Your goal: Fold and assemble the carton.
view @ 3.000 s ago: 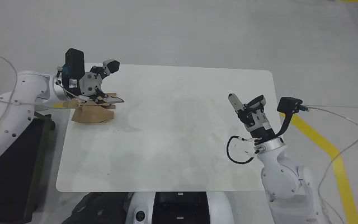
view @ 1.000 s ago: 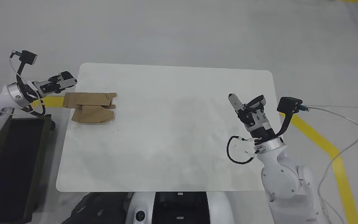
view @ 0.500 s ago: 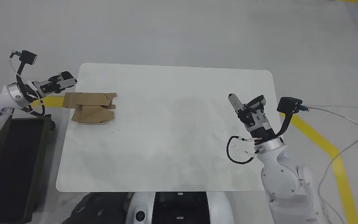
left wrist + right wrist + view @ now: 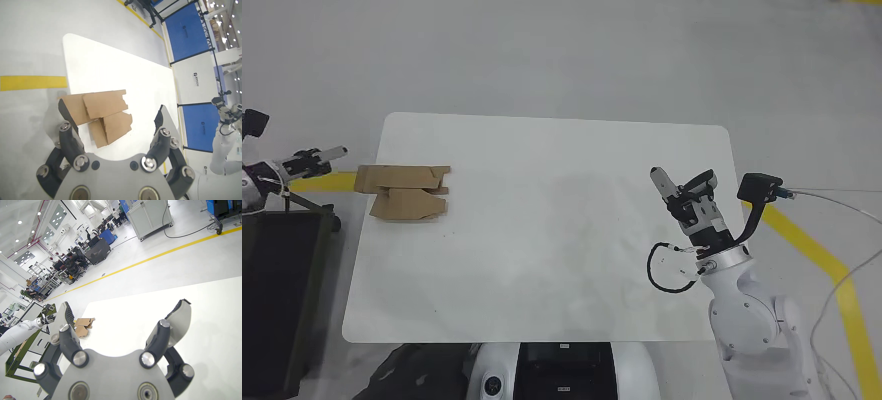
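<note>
The carton [image 4: 402, 192] lies flat and partly folded at the left edge of the worktop [image 4: 562, 260], with nothing touching it. The left hand [image 4: 111, 108] hangs just off that edge, spread and empty, probably lining up a regrasp. The right hand [image 4: 683, 177] hovers well apart, likewise spread and empty.

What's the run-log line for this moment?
carton: unassembled, lying at table edge | left end effector: open, empty, off table beside carton | right end effector: open, empty, over table's opposite side

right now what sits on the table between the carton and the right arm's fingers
Nothing. In the top view only bare white table runs from the carton to the right fingers.
</note>
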`<move>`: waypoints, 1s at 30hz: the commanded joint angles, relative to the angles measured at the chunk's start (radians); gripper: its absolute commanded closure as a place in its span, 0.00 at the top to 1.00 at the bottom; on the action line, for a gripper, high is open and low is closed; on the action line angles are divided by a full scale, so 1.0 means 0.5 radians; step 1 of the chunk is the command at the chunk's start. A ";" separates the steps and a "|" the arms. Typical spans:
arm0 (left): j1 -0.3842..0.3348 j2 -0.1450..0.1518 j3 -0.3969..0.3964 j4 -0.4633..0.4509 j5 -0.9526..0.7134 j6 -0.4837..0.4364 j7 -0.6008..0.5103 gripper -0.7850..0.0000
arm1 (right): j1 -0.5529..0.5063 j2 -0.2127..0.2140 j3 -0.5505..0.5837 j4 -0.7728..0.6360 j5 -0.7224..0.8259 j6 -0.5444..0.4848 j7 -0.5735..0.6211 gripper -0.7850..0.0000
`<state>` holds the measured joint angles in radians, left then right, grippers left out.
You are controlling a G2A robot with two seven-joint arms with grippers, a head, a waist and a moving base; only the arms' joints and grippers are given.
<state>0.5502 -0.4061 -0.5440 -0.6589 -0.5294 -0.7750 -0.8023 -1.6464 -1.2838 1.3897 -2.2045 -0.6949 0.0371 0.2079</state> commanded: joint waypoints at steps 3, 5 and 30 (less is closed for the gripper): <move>-0.003 -0.061 0.019 0.108 0.108 0.185 0.042 1.00 | 0.000 0.000 0.000 0.000 0.000 0.000 0.000 1.00; -0.009 -0.095 0.022 0.158 0.106 0.233 0.011 1.00 | 0.000 0.000 0.000 0.000 0.000 0.000 0.000 1.00; -0.061 -0.536 -0.011 0.813 -0.098 0.457 -0.320 0.87 | 0.000 0.000 0.000 0.000 0.000 0.000 0.000 1.00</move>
<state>0.5202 -0.6684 -0.5468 -0.2625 -0.5768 -0.5504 -0.9600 -1.6464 -1.2838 1.3897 -2.2045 -0.6949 0.0371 0.2079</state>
